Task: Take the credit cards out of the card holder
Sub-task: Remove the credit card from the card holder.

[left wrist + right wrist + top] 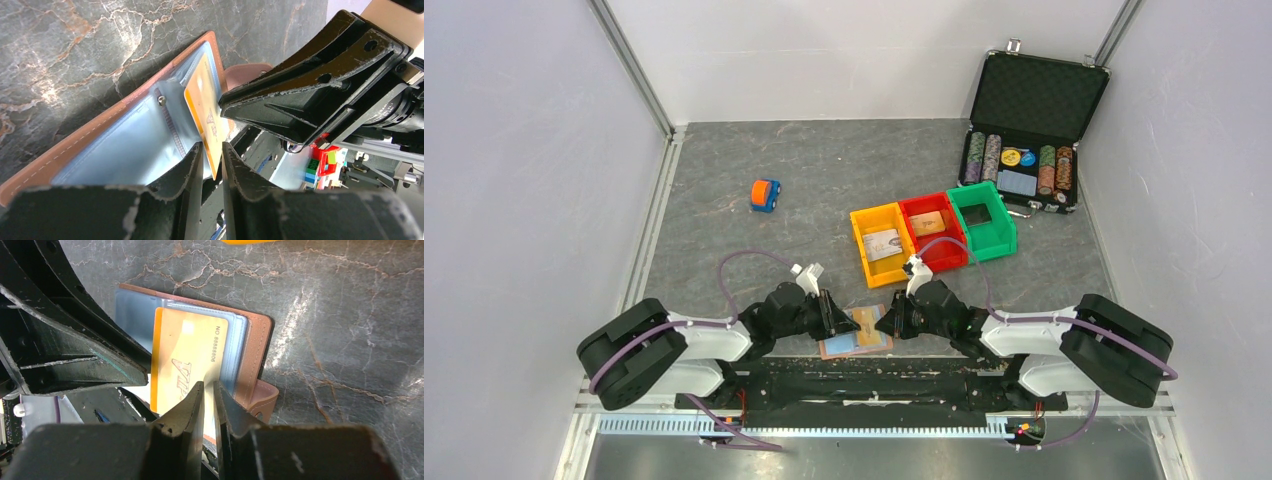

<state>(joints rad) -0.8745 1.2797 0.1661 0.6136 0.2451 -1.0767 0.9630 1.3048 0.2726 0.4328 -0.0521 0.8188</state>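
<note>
The reddish-brown card holder (854, 345) lies open at the table's near edge, between my two grippers. A yellow-orange credit card (205, 110) sticks partway out of its clear pocket (125, 145). My left gripper (212, 148) has one finger on each side of the card's free corner, and a thin gap still shows on one side. In the right wrist view the card (185, 350) lies on the holder (257, 347). My right gripper (208, 386) is shut at the card. From above, the left gripper (829, 310) and right gripper (894, 318) almost meet.
Yellow (864, 250), red (946, 255) and green (999, 235) bins stand behind the holder; the yellow and red ones each hold a card. An open black chip case (1034, 95) is at the back right. A small orange-and-blue toy car (765, 194) sits mid-left.
</note>
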